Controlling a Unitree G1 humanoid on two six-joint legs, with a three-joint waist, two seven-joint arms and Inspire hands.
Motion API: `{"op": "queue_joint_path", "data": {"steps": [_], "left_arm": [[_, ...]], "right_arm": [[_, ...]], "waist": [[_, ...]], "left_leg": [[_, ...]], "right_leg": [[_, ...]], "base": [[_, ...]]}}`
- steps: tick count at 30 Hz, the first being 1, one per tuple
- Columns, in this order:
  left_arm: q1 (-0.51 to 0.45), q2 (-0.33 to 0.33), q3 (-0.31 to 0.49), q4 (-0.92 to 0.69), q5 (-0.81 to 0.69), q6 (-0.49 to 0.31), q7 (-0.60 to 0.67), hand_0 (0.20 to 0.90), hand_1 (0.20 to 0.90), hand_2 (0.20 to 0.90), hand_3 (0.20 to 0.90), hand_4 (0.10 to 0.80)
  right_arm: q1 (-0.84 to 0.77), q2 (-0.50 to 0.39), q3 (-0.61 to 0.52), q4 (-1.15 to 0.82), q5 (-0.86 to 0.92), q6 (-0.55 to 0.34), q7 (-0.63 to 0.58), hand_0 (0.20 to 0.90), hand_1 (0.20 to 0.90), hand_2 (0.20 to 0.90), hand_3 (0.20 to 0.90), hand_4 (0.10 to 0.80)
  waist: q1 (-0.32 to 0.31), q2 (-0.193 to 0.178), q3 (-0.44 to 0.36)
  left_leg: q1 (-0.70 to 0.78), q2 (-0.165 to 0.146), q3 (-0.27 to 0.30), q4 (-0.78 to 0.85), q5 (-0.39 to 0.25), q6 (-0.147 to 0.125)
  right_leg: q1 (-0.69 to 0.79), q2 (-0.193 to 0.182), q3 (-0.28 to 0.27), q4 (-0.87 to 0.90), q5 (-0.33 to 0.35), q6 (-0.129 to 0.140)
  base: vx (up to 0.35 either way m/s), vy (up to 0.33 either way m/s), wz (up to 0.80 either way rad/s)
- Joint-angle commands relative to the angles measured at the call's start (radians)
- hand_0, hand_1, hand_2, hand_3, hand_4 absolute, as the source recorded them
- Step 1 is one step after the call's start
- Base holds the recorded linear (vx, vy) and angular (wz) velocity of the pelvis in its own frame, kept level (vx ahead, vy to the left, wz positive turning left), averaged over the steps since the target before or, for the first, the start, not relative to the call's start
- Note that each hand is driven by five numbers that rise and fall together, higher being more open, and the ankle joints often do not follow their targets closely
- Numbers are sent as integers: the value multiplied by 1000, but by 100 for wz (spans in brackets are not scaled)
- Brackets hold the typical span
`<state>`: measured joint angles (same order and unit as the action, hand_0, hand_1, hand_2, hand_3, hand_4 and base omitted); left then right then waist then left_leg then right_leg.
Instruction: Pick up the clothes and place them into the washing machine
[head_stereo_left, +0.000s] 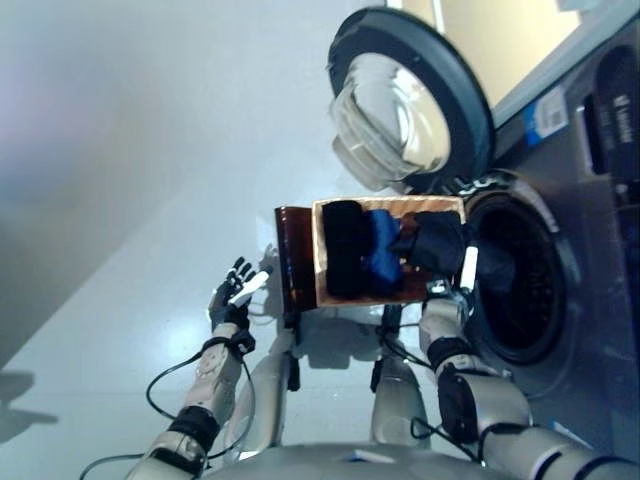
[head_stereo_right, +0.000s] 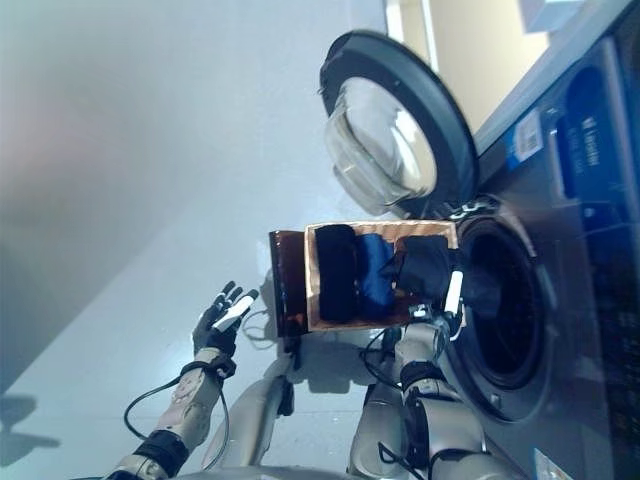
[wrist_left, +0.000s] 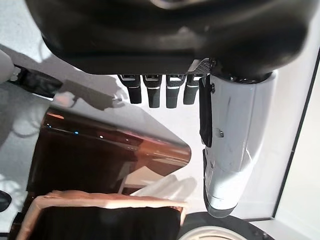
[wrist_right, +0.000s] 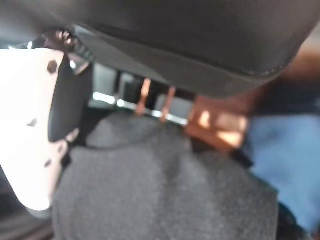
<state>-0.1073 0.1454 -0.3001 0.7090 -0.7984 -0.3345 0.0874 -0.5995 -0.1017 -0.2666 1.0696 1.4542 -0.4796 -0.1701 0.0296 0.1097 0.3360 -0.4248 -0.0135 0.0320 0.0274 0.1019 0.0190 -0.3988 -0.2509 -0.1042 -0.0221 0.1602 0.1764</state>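
The wicker basket (head_stereo_left: 390, 205) rests on the dark brown box (head_stereo_left: 293, 265) beside the washing machine. It holds a black garment (head_stereo_left: 343, 250) and a blue garment (head_stereo_left: 380, 250). My right hand (head_stereo_left: 462, 275) is at the basket's edge nearest the open drum (head_stereo_left: 520, 290), shut on a dark grey garment (head_stereo_left: 432, 245). In the right wrist view that garment (wrist_right: 165, 190) bunches under the hand beside the white-covered thumb (wrist_right: 30, 125). My left hand (head_stereo_left: 232, 295) is open and empty over the floor, left of the box, with straight fingers (wrist_left: 160, 92).
The machine's round door (head_stereo_left: 410, 100) stands open above the basket. The dark machine front (head_stereo_left: 600, 200) fills the right side. Pale floor (head_stereo_left: 120, 200) lies to the left of the box. The box (wrist_left: 100, 155) and basket rim (wrist_left: 100, 200) show in the left wrist view.
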Motion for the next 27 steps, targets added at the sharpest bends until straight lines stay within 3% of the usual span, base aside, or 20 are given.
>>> {"op": "queue_joint_path", "data": {"steps": [1,6,13,27], "left_arm": [[-4,24,-13,-103,-10,-71,-26,900,900,900,900,800],[8,43,-61,-123,18,-65,-47,900,900,900,900,800],[7,36,-71,-66,22,-64,-53,900,900,900,900,800],[2,26,-72,-13,31,-79,-38,900,900,900,900,800]], "right_arm": [[-98,-92,-72,-50,67,-134,59,200,200,200,200,300],[-203,-181,-160,3,121,-169,57,200,200,200,200,300],[-223,-305,-204,12,101,-213,24,200,200,200,200,300],[-224,-452,-257,-52,93,-320,-38,200,200,200,200,300]], "waist": [[30,23,-8],[56,65,-15],[49,90,-29],[11,101,-43]], "left_leg": [[-42,21,-16,92,-34,-110],[-82,14,-15,91,-33,-112],[-103,11,-9,87,-37,-111],[-115,7,1,96,-56,-113]], "right_leg": [[-47,-24,16,112,-9,-14],[-96,-27,21,135,-25,-13],[-145,-28,39,159,-33,-13],[-193,-19,69,193,-43,-15]], "base": [[0,47,-1],[24,40,4],[49,24,1],[29,14,-7]]}}
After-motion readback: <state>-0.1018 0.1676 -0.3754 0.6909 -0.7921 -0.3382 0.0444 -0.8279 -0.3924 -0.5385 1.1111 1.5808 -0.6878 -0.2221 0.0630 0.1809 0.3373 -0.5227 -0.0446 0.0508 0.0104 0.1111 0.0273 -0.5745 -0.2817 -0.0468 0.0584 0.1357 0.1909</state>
